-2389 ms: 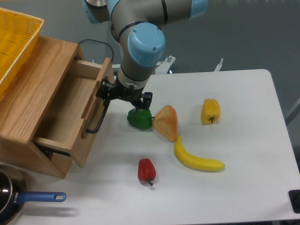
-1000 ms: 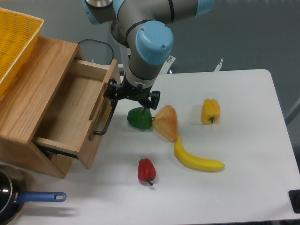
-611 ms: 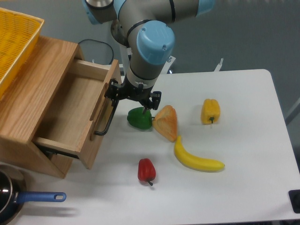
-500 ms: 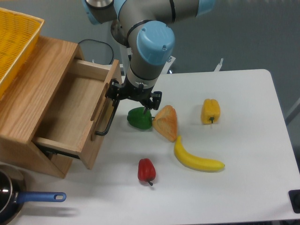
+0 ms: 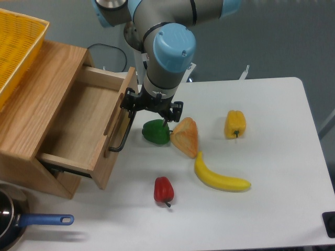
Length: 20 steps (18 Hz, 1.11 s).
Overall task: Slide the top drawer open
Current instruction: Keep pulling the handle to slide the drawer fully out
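The top drawer (image 5: 78,123) of the light oak cabinet (image 5: 39,94) stands pulled well out toward the table's middle, its inside bare. Its front panel (image 5: 111,168) carries a long black bar handle (image 5: 121,137). My gripper (image 5: 152,109) hangs just above the handle's upper end, pointing down. Its fingers are spread apart, and the left finger (image 5: 128,100) sits against the handle's top end. The right finger (image 5: 176,110) hovers over a green pepper (image 5: 155,132).
Right of the drawer front lie the green pepper, an orange wedge (image 5: 186,137), a banana (image 5: 220,178), a yellow pepper (image 5: 235,124) and a red pepper (image 5: 163,190). A yellow basket (image 5: 15,42) rests on the cabinet. A blue-handled pan (image 5: 44,220) sits front left.
The drawer has slid further out to the right, and my gripper has moved right with its handle. The produce has not moved.
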Motion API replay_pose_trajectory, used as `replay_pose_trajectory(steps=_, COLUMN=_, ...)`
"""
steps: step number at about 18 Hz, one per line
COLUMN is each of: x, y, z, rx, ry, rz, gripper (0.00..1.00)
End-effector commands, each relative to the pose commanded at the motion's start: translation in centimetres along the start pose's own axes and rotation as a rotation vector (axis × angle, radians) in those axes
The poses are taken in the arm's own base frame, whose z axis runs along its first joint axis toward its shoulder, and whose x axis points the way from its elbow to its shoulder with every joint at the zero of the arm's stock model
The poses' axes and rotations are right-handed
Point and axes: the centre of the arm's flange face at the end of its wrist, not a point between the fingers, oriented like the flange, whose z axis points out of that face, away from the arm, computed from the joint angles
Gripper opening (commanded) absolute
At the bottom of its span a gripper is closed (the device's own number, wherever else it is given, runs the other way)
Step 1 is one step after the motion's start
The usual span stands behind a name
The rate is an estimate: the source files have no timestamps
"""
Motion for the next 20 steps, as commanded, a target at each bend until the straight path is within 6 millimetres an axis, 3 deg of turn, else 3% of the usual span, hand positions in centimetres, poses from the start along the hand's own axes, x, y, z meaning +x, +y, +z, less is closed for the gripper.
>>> replay_pose_trajectory(steps=20, x=-0.8, y=0.15, z=-0.5, rx=0.005, ry=-0.012, rz=0.005, gripper=1.0)
